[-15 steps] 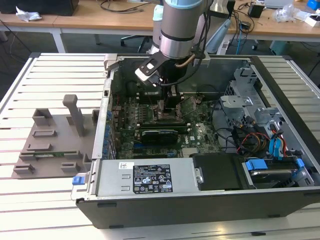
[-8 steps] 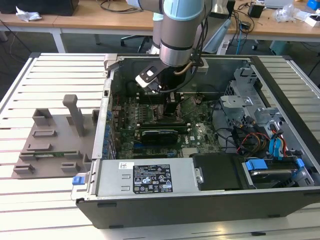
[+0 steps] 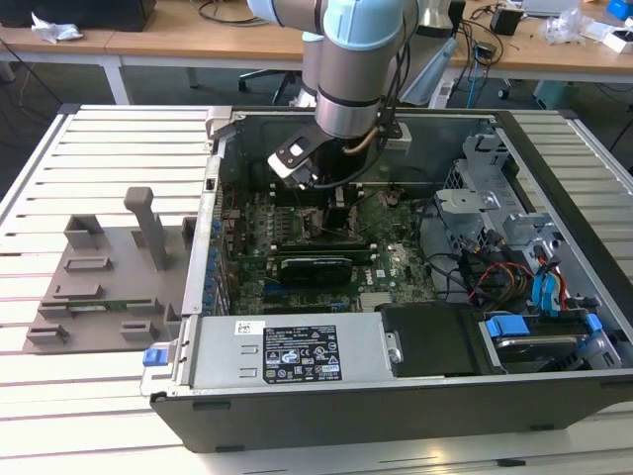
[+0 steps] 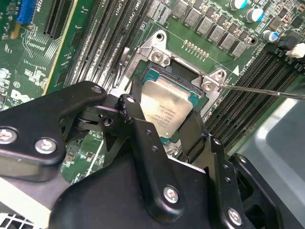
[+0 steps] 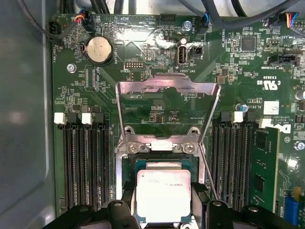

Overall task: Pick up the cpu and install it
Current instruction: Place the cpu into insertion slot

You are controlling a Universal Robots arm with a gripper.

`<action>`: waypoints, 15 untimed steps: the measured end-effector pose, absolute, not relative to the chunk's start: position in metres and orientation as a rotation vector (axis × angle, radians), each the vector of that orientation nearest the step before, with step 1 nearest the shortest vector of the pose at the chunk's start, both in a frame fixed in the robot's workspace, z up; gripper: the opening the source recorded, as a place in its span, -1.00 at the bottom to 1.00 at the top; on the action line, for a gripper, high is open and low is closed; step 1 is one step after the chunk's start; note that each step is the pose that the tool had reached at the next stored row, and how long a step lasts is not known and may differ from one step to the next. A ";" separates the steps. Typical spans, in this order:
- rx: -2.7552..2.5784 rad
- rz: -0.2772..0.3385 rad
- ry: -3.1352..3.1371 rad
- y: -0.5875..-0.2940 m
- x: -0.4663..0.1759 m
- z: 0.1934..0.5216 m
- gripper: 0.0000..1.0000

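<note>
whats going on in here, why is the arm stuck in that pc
A robot arm is reaching down into an open computer case. Its gripper has the cpu pinched between its fingers, directly over the socket on the motherboard. The socket's metal load plate is flipped open. I cannot tell whether the chip is already seated or sits just above the socket.

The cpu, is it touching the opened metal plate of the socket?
Apart. In the first wrist view the metal plate is swung open away from the cpu, with the hinge bar between them.
</note>
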State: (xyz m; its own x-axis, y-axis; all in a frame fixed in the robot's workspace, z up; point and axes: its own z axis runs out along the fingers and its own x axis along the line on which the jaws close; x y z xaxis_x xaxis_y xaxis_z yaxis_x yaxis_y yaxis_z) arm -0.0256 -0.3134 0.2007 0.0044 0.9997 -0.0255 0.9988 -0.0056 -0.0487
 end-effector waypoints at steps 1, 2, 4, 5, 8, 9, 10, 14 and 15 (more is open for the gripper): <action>-2.214 0.082 -2.204 -0.313 -0.026 0.199 0.10; -2.214 0.082 -2.204 -0.313 -0.026 0.199 0.10; -2.215 0.082 -2.204 -0.314 -0.026 0.198 0.10; -2.214 0.082 -2.204 -0.313 -0.026 0.198 0.10; -2.214 0.082 -2.204 -0.313 -0.026 0.198 0.12; -2.213 0.084 -2.207 -0.313 -0.026 0.198 0.25; -2.212 0.083 -2.207 -0.313 -0.026 0.199 0.22; -2.174 0.082 -2.244 -0.314 -0.027 0.202 0.08; -2.160 0.082 -2.258 -0.313 -0.027 0.202 0.08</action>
State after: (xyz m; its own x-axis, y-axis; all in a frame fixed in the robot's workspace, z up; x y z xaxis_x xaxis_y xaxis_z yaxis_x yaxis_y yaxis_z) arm -0.0269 -0.3135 0.2020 -0.0451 0.9987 -0.0249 0.9979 0.0438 -0.0487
